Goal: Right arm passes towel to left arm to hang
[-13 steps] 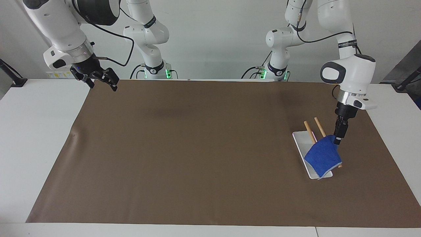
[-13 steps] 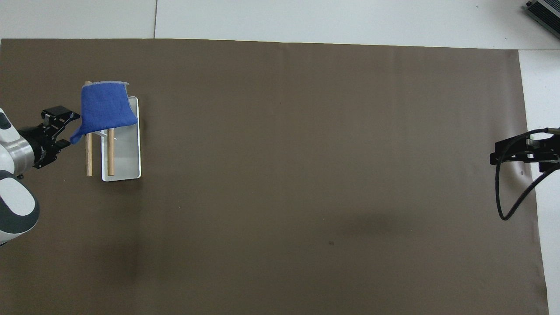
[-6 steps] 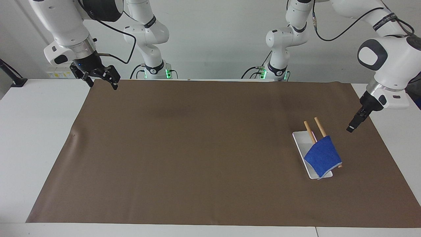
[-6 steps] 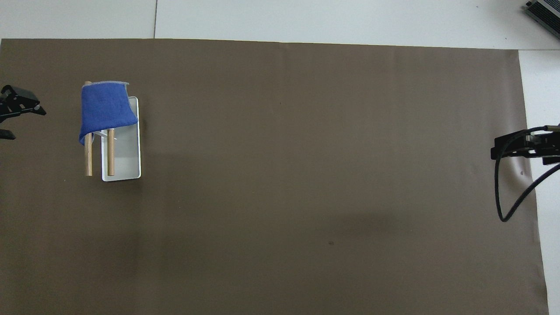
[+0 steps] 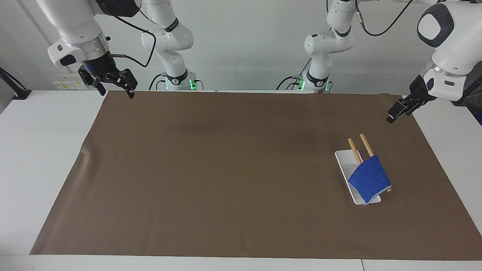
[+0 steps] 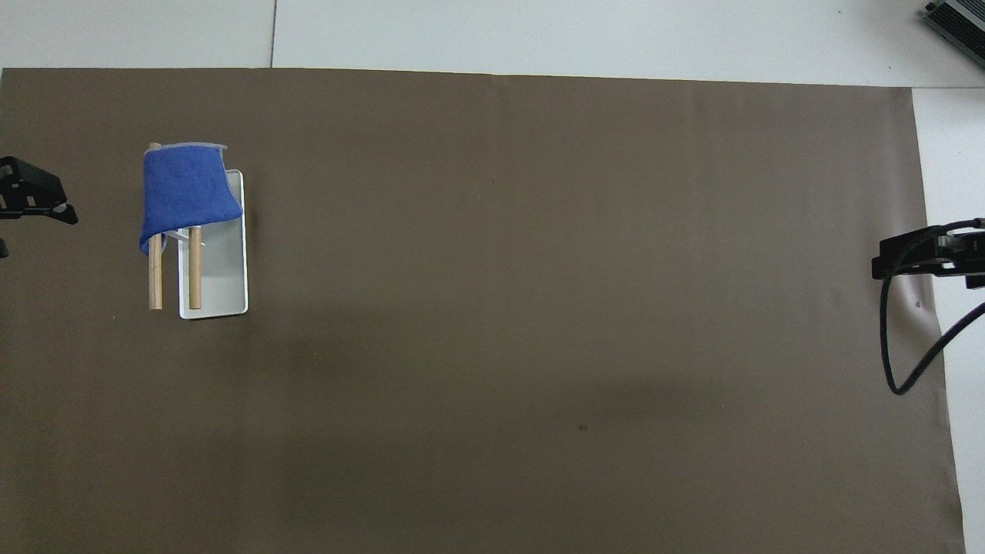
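Note:
The blue towel (image 5: 369, 178) hangs draped over the two wooden rods (image 5: 354, 149) of a small rack with a white base (image 5: 343, 162), toward the left arm's end of the table. In the overhead view the towel (image 6: 185, 192) covers the rods' (image 6: 156, 277) farther half. My left gripper (image 5: 393, 114) is open and empty, raised over the middle of the mat's edge at that end, well apart from the towel; it shows at the edge of the overhead view (image 6: 31, 231). My right gripper (image 5: 116, 92) is open and empty, up over the middle of the mat's edge at the right arm's end (image 6: 885, 258).
A brown mat (image 5: 226, 169) covers most of the white table (image 5: 45, 150). A black cable (image 6: 900, 346) hangs from the right wrist. The arms' bases stand at the robots' edge of the table.
My left gripper let go of the towel's corner, then rose and drew away toward the table's end. The towel's corner dropped against the rod. The right gripper lifted slightly.

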